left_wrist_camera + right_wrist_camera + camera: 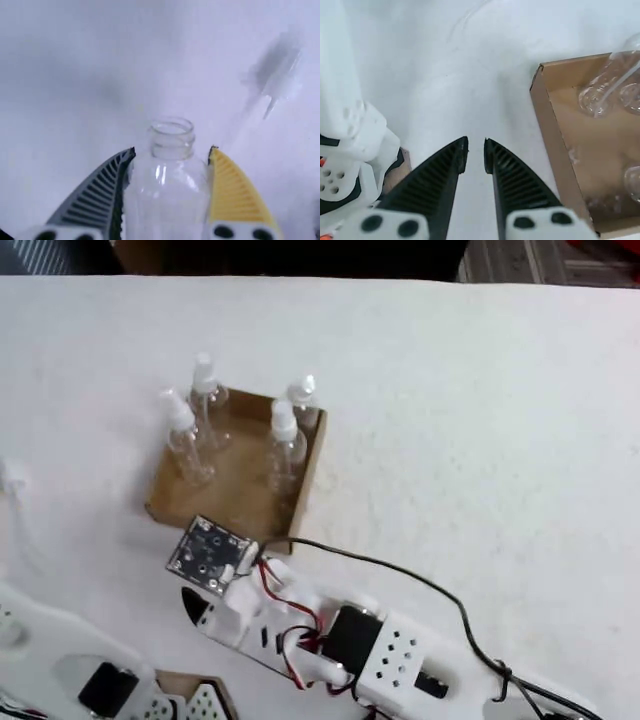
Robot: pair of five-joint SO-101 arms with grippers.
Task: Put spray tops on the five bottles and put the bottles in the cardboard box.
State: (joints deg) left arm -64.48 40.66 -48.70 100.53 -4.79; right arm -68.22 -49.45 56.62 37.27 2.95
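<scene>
**Bottle five gripped, uncapped**

Our left gripper pinches the last bottle just below its open neck. A blurred spray top lies apart from it on the table. Our right gripper is nearly pressed together and empty, at six o'clock of the cardboard box, where four capped bottles stand. We judge the slick bottle may twist as its top is pushed in, or knock its neighbours on entry.
</scene>
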